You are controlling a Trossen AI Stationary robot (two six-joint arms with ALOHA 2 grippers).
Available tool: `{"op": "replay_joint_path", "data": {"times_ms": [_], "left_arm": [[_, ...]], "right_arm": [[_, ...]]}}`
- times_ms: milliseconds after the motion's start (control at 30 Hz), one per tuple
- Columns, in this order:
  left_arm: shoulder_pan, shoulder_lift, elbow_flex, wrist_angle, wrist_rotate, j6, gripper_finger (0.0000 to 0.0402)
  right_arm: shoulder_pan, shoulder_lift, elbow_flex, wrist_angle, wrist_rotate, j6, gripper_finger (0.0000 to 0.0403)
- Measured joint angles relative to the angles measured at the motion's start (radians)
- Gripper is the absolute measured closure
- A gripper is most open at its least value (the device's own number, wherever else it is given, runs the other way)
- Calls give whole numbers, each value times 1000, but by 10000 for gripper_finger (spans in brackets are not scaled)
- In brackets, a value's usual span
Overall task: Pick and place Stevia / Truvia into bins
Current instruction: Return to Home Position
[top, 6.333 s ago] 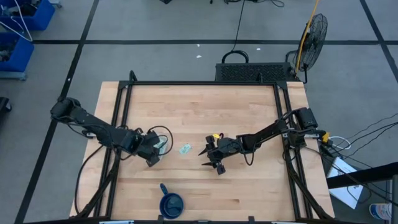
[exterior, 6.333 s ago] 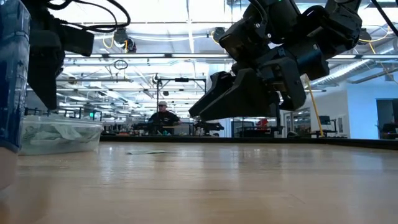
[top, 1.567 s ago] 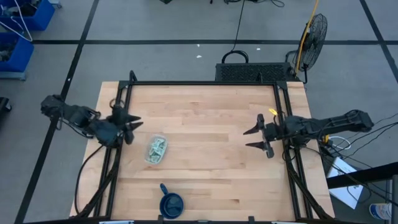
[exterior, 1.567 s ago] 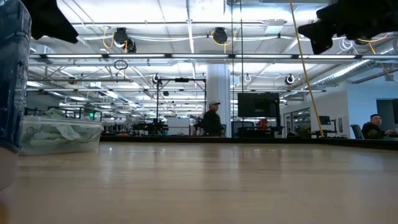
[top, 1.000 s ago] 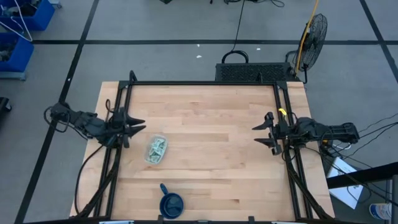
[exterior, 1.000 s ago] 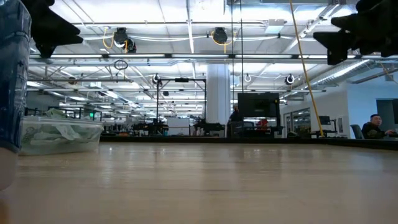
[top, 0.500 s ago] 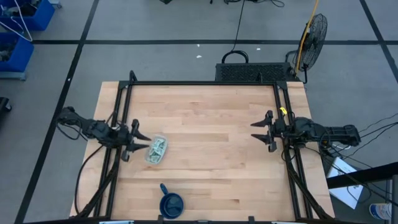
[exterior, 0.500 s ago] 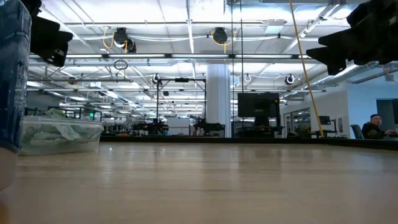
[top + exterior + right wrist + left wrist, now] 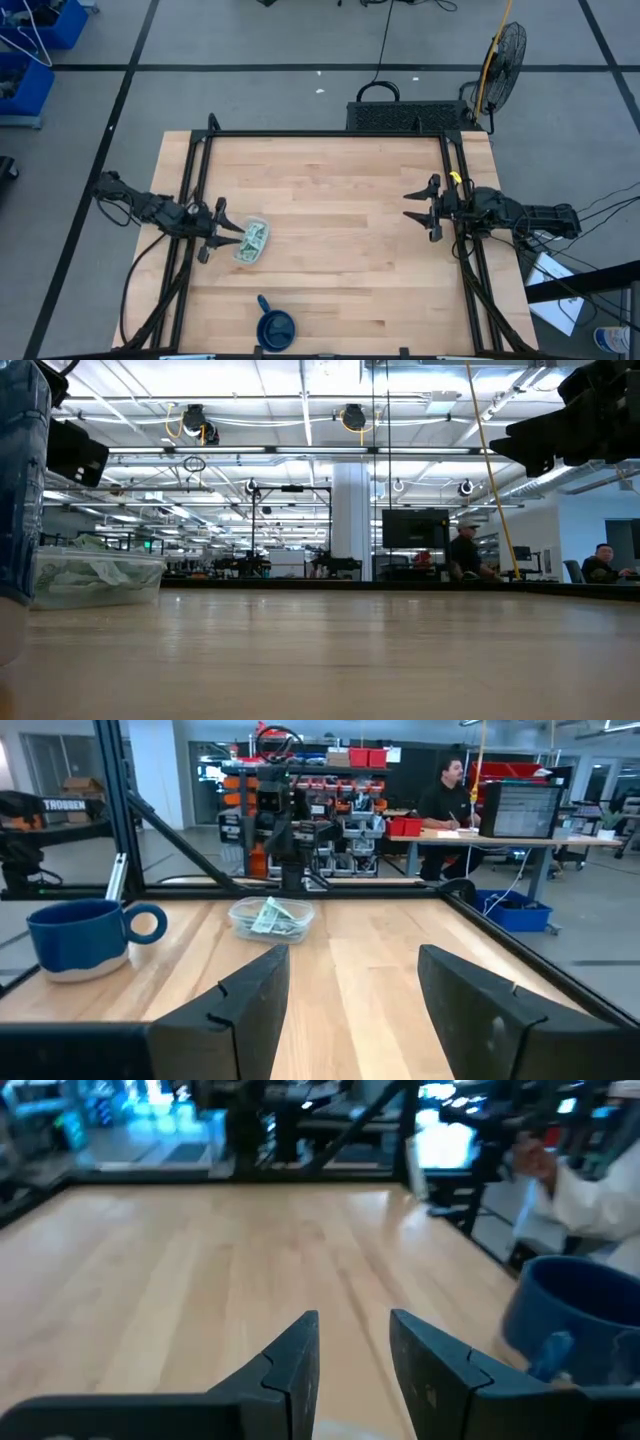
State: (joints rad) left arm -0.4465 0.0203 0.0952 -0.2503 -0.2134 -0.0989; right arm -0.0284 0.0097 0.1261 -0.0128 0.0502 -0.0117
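The clear tub [image 9: 251, 241] sits on the table's left half with pale green and white sachets [image 9: 271, 916] piled inside it; it also shows in the low view [image 9: 96, 578]. No loose sachet shows on the wood. My left gripper [image 9: 225, 232] hovers open just left of the tub, above the table's left rail, and in its wrist view [image 9: 352, 1350] it looks out across the bare boards. My right gripper [image 9: 408, 207] hovers open near the right rail, far from the tub; its wrist view [image 9: 350, 990] faces the tub from across the table.
A dark blue cup with a handle [image 9: 275, 325] stands near the near edge, a little right of the tub, and fills the low view's left edge [image 9: 20, 480]. A black frame [image 9: 325, 134] runs around the tabletop. People show in the room beyond.
My left gripper has barely moved sideways, but it has come higher. It stays open. The tub and cup have kept their places.
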Motion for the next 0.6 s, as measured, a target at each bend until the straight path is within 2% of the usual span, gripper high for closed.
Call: {"op": "replay_joint_path", "data": {"times_ms": [133, 433, 600], "left_arm": [[0, 12, 0, -2, -55, -17, 273], [0, 12, 0, -1, -58, -11, 273], [0, 12, 0, 0, -58, -11, 273]], "right_arm": [[0, 1, 0, -7, -1, 6, 188], [2, 1, 0, -59, 0, 64, 188], [2, 3, -73, -15, -5, 30, 188]]}}
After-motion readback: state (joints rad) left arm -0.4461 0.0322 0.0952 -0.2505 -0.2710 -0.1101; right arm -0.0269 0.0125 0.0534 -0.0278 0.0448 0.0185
